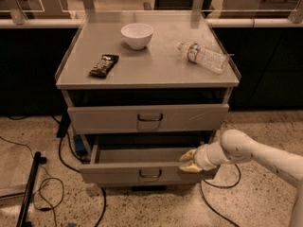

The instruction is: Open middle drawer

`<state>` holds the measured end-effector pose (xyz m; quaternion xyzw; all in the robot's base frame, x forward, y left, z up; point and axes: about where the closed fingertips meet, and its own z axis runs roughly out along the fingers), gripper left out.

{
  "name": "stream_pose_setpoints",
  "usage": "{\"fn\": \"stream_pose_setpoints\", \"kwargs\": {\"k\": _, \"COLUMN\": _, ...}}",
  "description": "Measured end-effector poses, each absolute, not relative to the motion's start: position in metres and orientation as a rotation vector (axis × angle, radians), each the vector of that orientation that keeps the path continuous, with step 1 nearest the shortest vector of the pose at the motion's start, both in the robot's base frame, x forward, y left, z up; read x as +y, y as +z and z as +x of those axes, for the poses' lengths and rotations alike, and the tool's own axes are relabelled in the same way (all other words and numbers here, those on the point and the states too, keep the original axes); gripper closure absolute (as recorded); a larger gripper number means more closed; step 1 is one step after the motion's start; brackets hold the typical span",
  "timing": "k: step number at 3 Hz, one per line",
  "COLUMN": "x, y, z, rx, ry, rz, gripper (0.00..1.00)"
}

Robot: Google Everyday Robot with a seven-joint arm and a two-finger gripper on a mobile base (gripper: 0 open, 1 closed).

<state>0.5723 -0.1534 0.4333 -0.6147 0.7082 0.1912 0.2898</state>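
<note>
Tool [186, 161] at camera-facing middle drawer [113, 173] rim

A smooth white robot arm [270, 151], tubular with a bulbous rounded joint [234, 144], narrows through a short white wrist to a pale cream tool [188, 161], at the right front edge of the middle drawer [118, 173].

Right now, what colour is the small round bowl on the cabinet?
White bowl, camera view; gripper at middle drawer.
</note>
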Motion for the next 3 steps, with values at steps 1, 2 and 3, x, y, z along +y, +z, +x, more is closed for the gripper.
{"fn": "stream_pose_setpoints", "kwargs": {"k": 1, "x": -0.1534, "y": 0.4333, "z": 0.5723, "rx": 1.890, "ry": 0.510, "rz": -1.640, "gripper": 0.10}}
{"fn": "stream_pose_setpoints", "kwargs": {"k": 2, "x": -0.1534, "y": 0.4333, "z": 0.5723, "rx": 1.890, "ry": 0.510, "rz": -1.640, "gripper": 0.00}}
{"fn": "stream_pose_setpoints", "kwargs": {"k": 3, "x": -0.1533, "y": 0.4333, "z": 0.5723, "rx": 1.890, "ry": 0.510, "rz": -1.640, "gripper": 0.13}}
